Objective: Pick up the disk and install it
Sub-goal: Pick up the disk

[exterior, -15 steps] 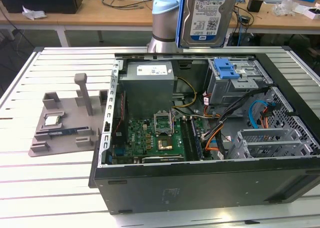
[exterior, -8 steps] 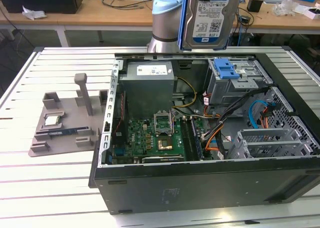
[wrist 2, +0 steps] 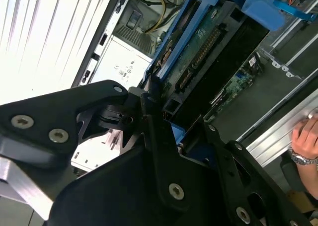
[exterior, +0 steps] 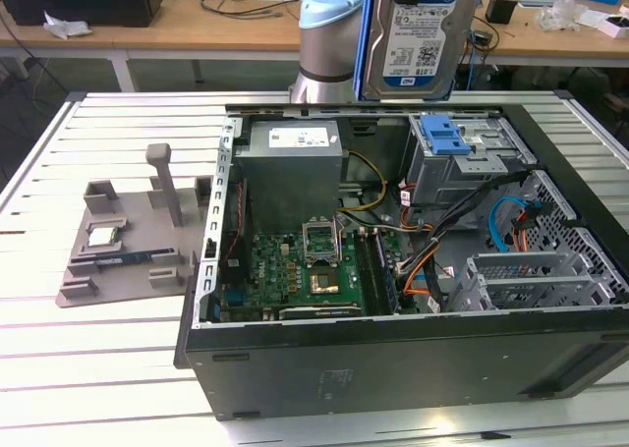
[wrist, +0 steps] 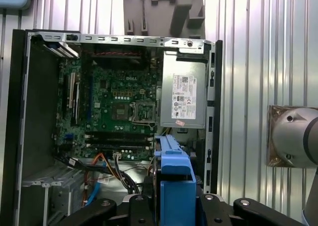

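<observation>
Disk, clipped in its blue carrier, hangs on edge above the open computer case, over the drive cage toward the bench's far edge. Hand pinches the carrier's sides. Risk: the narrow edge grip lets the disk tilt, so it snags cables or jams in the cage.

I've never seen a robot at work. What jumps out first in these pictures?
The disk, a hard drive in a blue carrier frame, hangs clamped in the gripper over the open computer case, whose green motherboard lies bare. On the exterior view's left a grey parts fixture sits on the slatted table; a person's hand wearing a watch rests by the case in the second wrist view.
</observation>
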Controlling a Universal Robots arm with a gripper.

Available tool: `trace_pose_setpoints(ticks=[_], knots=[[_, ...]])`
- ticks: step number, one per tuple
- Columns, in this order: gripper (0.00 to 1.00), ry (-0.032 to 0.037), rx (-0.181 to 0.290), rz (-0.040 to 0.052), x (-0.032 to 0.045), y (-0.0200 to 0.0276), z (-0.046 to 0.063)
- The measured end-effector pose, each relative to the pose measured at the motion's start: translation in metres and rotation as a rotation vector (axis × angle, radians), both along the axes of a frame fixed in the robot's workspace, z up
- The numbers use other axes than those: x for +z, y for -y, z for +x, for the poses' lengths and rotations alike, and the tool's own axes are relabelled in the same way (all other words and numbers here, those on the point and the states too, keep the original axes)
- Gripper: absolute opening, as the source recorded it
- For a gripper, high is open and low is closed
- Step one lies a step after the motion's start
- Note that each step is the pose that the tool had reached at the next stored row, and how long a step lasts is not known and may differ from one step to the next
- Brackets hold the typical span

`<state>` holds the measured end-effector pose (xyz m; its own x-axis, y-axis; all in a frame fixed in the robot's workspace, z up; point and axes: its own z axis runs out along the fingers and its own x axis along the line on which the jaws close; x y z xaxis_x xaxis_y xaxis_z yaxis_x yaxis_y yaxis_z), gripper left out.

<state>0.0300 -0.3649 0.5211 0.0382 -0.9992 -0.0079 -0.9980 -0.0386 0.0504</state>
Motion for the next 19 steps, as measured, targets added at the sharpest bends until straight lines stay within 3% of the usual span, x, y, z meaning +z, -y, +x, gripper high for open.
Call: trace_pose_setpoints(ticks=[7,19], knots=[[0.37,0.0000,0.000,0.0000,-0.0001,0.0110,0.006],[0.37,0.0000,0.000,0.0000,-0.0003,0.0198,0.011]])
